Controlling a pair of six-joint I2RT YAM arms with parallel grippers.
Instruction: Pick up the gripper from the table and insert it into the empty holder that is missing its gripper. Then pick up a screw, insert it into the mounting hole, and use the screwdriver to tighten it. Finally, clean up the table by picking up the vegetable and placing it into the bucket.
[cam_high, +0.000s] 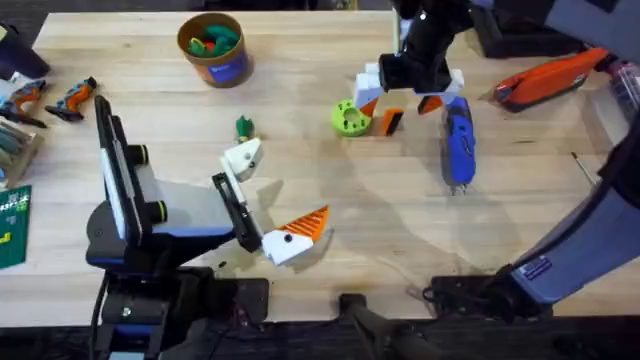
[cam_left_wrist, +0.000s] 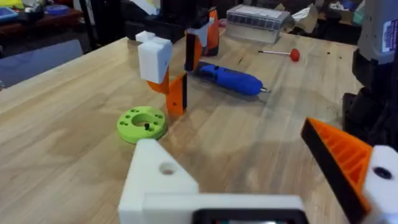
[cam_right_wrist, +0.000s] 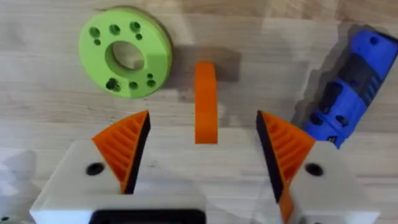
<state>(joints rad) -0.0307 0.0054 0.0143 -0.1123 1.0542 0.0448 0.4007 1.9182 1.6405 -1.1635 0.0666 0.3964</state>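
Placing of the gripper (cam_right_wrist: 206, 102): stood upright on the table (cam_high: 330, 270) directly between the two fingers of the right gripper (cam_right_wrist: 202, 118), with a gap of bare wood on each side in the right wrist view; touched by neither pad there.
Neighbours of the gripper: just beside the green disc (cam_right_wrist: 124, 59) on one side; near the screwdriver (cam_right_wrist: 348, 93) on the other, apart from both.
Look of the gripper: small orange wedge, seen edge-on as a narrow orange strip from the right wrist; shown with a black face from the left wrist view (cam_left_wrist: 177, 93).
State of the right gripper (cam_high: 405, 100): fingers spread wide, clamped on nothing; orange ribbed pads (cam_right_wrist: 124, 146) turned inward toward the wedge.
State of the left gripper (cam_high: 272, 195): fingers apart, high over the near side of the table, holding nothing.
Holder (cam_high: 243, 158): white angular jaw block on the left arm, bare of any pad, with a round mounting hole on its face (cam_left_wrist: 158, 177); opposite finger fitted with an orange ribbed pad (cam_left_wrist: 345, 162).
Screwdriver (cam_high: 458, 145): bright blue, laid flat on the wood beside the right gripper.
Vegetable (cam_high: 244, 127): small, dark green with a touch of orange, lying on the table close to the holder.
Bucket (cam_high: 225, 68): brown-orange tub with a blue label at the far left of the table, well apart from the wedge; green and orange items inside.
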